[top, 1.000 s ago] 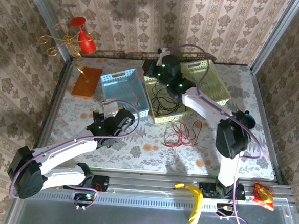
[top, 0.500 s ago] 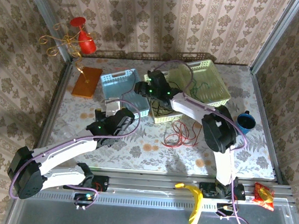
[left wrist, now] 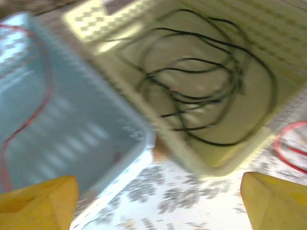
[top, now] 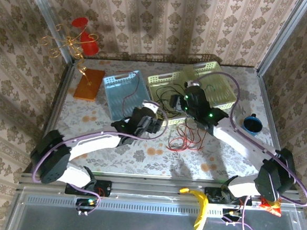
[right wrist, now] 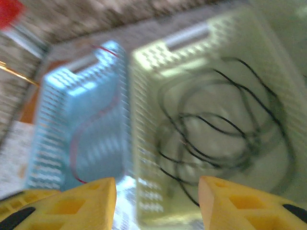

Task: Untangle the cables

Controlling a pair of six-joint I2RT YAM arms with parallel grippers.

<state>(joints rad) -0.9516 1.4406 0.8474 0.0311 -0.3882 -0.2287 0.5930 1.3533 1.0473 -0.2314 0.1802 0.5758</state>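
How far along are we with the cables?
Done: the black cable lies coiled in the yellow basket. In hand: nothing; left gripper and right gripper are open and empty. Left: the red cable, one strand in the blue basket, the rest heaped on the table.

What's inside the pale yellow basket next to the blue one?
A black cable lies looped inside the pale yellow basket. From above, the right arm covers one side, hiding that part.
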